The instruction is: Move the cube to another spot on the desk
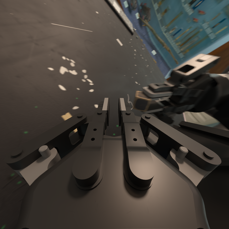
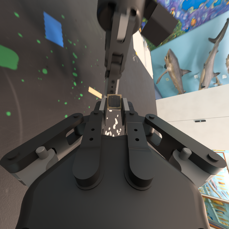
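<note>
The cube (image 2: 114,102) is small and dark with tan edges. My right gripper (image 2: 114,105) is shut on it, one pad on each side, and holds it over the dark desk (image 2: 37,86). In the left wrist view the cube (image 1: 140,104) shows to the right, held in the right gripper (image 1: 145,99), close to my left fingertips. My left gripper (image 1: 113,104) is empty, its pads drawn together with only a narrow gap, low over the desk (image 1: 49,49). In the right wrist view the left gripper (image 2: 111,89) points down just behind the cube.
The desk carries white flecks (image 1: 69,71), green spots (image 2: 44,71), a blue patch (image 2: 53,32) and a tan strip (image 2: 94,92). Its edge (image 2: 146,69) runs close on the right, with a white cabinet (image 2: 185,111) beyond. The dark block at the back is part of my left gripper's wrist.
</note>
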`<state>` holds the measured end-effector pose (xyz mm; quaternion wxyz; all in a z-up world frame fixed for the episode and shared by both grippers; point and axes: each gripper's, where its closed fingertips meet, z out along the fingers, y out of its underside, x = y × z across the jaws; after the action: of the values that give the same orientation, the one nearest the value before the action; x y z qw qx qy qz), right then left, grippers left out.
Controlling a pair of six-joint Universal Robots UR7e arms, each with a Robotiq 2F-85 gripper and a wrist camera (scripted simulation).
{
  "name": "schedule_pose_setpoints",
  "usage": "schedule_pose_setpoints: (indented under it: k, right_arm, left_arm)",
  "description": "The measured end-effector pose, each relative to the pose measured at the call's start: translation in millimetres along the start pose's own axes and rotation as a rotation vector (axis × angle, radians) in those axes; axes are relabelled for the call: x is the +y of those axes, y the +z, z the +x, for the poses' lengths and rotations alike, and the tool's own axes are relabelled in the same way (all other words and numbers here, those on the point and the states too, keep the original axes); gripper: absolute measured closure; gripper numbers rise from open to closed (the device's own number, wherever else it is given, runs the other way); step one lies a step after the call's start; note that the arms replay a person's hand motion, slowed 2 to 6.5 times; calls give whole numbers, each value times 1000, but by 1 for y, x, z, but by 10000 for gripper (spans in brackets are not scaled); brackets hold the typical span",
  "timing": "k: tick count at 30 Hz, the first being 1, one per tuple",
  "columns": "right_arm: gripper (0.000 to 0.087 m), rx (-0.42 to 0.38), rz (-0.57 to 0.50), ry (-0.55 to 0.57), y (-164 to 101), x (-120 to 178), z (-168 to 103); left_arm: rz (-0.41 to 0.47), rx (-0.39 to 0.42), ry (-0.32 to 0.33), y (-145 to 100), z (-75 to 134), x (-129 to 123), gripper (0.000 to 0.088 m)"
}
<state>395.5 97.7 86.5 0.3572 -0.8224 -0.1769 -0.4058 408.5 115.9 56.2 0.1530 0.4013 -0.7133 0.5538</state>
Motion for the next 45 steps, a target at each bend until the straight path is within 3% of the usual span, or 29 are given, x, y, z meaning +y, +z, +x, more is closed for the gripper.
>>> schedule_pose_setpoints:
  k: [4, 10, 15, 21, 30, 37, 45]
  right_arm:
    - [675, 32, 75, 19, -10, -20, 9]
    - [675, 47, 123, 71, -23, -31, 18]
    - [675, -17, 113, 180, -24, -21, 14]
    - [675, -87, 102, 292, -18, -4, 7]
    - [675, -229, 95, 405, -8, 8, -13]
    - [675, -293, 62, 467, 3, 13, -25]
    - [675, -315, 12, 491, 14, 20, -31]
  left_arm:
    - [4, -107, 27, -8, -24, 2, 753]
    - [43, -40, 0, -13, -11, -8, 754]
    - [71, -50, 69, -17, -5, -13, 753]
    - [100, -16, 102, -17, 10, -20, 754]
    - [134, -77, 149, -23, 1, -25, 756]
    - [55, -101, 125, -19, -9, -11, 757]
    - [6, -117, 115, -19, -14, -4, 758]
